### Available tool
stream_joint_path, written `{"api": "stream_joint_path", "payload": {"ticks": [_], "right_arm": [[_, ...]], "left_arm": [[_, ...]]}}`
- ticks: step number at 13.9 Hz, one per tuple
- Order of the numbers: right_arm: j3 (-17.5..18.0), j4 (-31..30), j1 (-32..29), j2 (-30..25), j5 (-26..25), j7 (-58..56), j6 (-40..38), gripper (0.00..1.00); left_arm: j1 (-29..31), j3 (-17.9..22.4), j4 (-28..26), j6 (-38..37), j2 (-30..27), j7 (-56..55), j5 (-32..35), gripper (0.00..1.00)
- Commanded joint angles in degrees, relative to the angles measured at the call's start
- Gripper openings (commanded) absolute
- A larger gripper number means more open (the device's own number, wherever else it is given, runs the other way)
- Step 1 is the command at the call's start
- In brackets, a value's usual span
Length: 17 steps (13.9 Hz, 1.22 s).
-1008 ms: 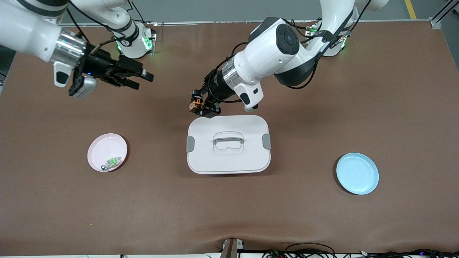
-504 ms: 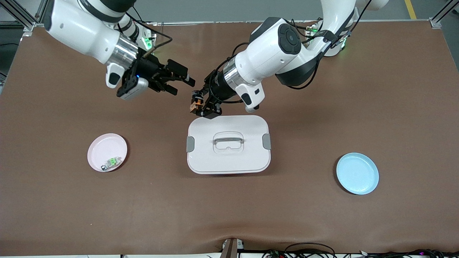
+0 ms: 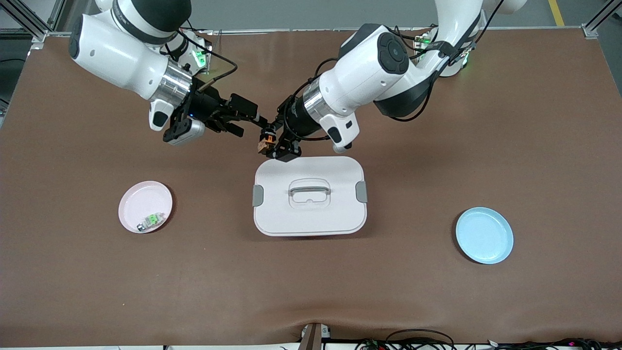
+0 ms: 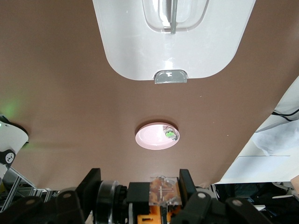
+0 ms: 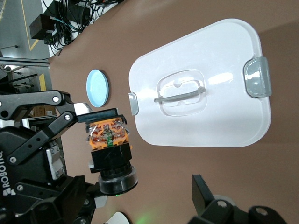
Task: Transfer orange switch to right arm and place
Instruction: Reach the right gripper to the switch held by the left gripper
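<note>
The right pincer (image 3: 253, 121) has swung in, fingers spread close to the orange switch (image 3: 264, 144), which the left pincer (image 3: 275, 146) still grasps above the white box (image 3: 309, 195).

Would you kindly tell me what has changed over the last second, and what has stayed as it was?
The right gripper, fingers open, swung in from the right arm's end of the table toward the middle and now sits right at the orange switch; nothing has been taken over yet. The left gripper stayed shut on the switch above the edge of the white box. Both plates and the green part did not move.
</note>
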Motion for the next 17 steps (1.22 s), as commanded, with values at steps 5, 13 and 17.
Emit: {"api": "stream_joint_path", "payload": {"ticks": [5, 13, 17], "right_arm": [[-0.38, 2.66, 2.53, 3.13, 2.18, 1.09, 2.40, 1.00], [-0.47, 7.68, 2.88, 7.00, 0.95, 0.74, 1.69, 1.00], [-0.47, 8.29, 2.79, 7.70, -3.53, 0.30, 1.61, 1.00]], "left_arm": [[-0.04, 0.07, 0.04, 0.36, -0.60, -0.67, 1.08, 0.27], [-0.57, -0.02, -0.05, -0.26, -1.03, -1.02, 1.08, 0.27], [-0.57, -0.02, -0.05, -0.26, -1.30, -0.93, 1.08, 0.27]]}}
